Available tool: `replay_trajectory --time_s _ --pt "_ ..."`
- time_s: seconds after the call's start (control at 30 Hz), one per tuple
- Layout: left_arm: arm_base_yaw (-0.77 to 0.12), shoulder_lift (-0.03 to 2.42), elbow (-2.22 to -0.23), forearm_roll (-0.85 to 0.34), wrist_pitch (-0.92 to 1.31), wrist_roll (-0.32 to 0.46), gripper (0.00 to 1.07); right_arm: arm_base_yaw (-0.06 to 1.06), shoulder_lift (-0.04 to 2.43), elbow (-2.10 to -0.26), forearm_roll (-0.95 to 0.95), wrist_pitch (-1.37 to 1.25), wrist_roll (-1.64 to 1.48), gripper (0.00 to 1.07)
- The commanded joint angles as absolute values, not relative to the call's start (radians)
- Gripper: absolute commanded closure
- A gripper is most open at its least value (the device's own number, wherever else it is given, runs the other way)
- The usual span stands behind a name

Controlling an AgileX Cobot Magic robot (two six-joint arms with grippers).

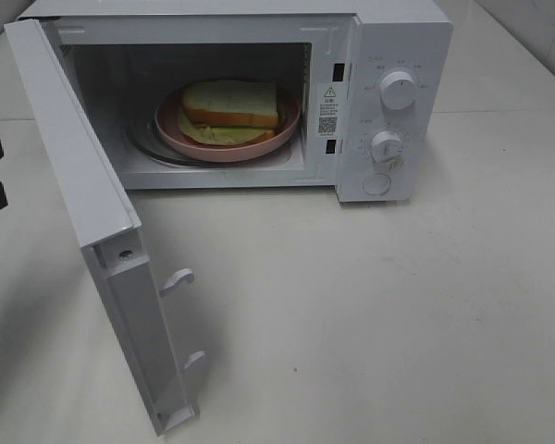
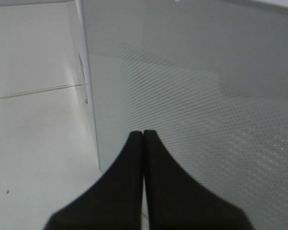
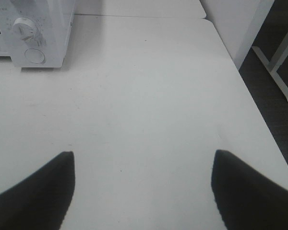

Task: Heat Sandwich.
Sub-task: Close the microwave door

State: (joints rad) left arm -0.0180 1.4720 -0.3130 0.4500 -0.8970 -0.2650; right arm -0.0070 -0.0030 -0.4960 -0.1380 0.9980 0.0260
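The sandwich (image 1: 231, 104) sat on a pink plate (image 1: 224, 151) inside the open microwave (image 1: 407, 37). The left gripper (image 2: 144, 134) was pinched together by the door (image 2: 206, 86) (outer face), and the right gripper (image 3: 143, 160) was spread apart above the table (image 3: 144, 86).

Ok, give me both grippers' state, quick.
Left gripper: shut, holding nothing, facing the door.
Right gripper: open, holding nothing, over the table.
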Motion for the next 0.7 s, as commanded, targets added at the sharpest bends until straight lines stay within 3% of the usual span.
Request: replay_trajectory --time_s 0.03,0.37,0.7 --pt "-0.068 1.497 -0.341 0.444 -0.916 -0.263 1.07 -0.012 -0.032 -0.493 -0.138 0.989 0.010 0.32" --pt "-0.229 1.563 -0.404 0.319 -0.903 -0.190 1.07 -0.012 -0.032 -0.493 -0.138 0.989 0.010 0.32" --pt "-0.317 1.631 -0.471 0.248 -0.901 -0.190 1.07 -0.012 -0.032 -0.493 -0.138 0.989 0.010 0.32"
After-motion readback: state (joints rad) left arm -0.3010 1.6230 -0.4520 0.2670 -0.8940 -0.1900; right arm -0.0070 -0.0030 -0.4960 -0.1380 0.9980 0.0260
